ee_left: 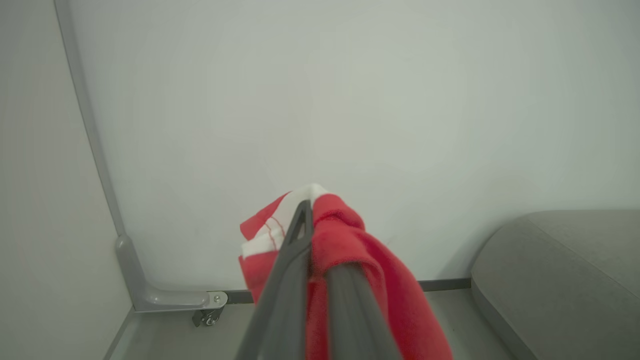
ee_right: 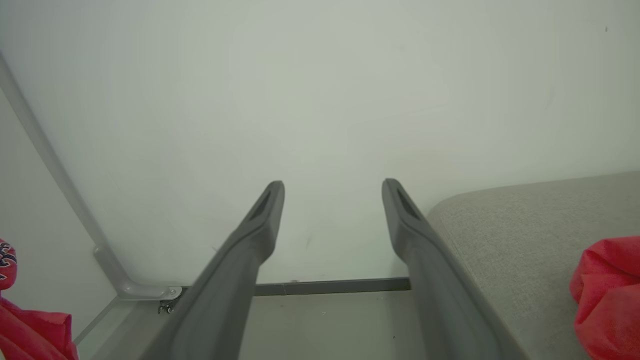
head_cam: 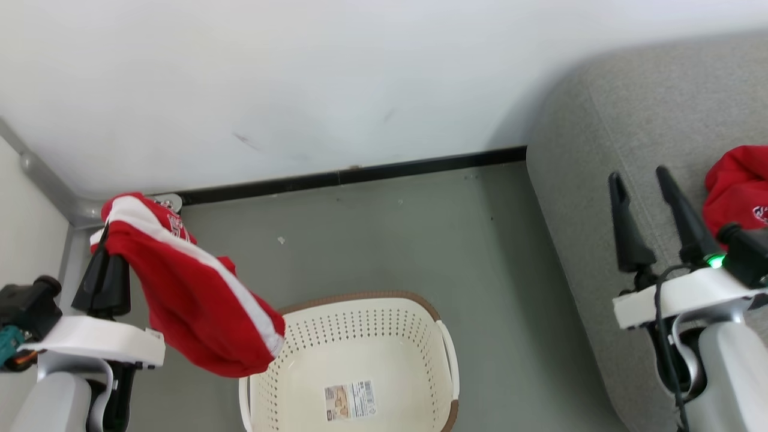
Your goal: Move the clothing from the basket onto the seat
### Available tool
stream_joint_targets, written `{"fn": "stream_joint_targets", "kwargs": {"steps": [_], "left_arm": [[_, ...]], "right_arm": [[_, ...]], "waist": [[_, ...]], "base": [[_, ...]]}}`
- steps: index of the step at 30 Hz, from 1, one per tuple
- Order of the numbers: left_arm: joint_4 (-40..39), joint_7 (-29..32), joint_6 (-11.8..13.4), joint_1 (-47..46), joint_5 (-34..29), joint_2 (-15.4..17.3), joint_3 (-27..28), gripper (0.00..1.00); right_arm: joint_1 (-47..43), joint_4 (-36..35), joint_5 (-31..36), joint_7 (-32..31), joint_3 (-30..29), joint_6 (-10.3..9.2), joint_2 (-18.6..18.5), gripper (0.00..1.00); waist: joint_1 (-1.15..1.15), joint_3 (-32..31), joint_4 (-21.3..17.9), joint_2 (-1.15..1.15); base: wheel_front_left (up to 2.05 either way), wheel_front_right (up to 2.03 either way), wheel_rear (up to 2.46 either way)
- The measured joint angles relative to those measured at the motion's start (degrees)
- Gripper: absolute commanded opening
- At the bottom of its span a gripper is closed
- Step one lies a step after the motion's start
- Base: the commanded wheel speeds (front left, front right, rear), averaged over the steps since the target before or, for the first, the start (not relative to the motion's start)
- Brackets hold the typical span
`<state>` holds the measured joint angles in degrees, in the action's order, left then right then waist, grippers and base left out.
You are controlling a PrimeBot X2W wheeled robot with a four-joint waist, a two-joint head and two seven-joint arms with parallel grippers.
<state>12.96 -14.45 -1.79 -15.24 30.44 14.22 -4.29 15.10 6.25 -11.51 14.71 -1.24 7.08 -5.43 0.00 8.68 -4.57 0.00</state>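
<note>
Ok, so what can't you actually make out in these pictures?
Left wrist view: the held red garment covers one finger of the left hand.
Head view: the other red garment, on the seat, is cut off by the right edge.
Head view: the label on the basket floor is too small to read.

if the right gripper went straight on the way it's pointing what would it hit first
Probably the white wall. The open right gripper points at it, and the right wrist view shows nothing in between. The grey seat lies off to one side of that line, though depth is hard to judge.
</note>
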Motion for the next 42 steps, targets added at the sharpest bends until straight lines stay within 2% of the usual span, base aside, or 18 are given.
{"fn": "stream_joint_targets", "kwargs": {"steps": [17,26,37,42], "left_arm": [[-1.7,0.0,0.1,5.6,-1.8,-1.7,0.6,0.0],[-3.3,0.0,-0.7,6.5,-2.4,-2.8,-1.6,0.0],[-5.8,0.3,-3.0,2.7,-4.7,-3.8,-8.3,0.0],[-7.2,1.6,-3.5,-1.4,-5.8,-5.6,-12.8,0.0]], "right_arm": [[-5.2,1.4,-0.4,0.0,3.3,0.0,0.7,1.0],[-7.0,1.5,-1.0,0.0,6.3,0.0,0.9,1.0],[-7.0,2.5,-4.4,0.0,18.8,0.0,0.8,1.0],[-6.3,2.4,-7.5,0.0,28.2,0.0,0.5,1.0]], "waist": [[0.0,-6.2,-0.3,0.0],[0.0,-8.0,0.0,0.0],[0.0,-8.8,0.6,0.0],[0.0,-8.6,0.9,0.0]], "base": [[0.0,0.0,0.0],[0.0,0.0,0.0],[0.0,0.0,0.0],[0.0,0.0,0.0]]}}
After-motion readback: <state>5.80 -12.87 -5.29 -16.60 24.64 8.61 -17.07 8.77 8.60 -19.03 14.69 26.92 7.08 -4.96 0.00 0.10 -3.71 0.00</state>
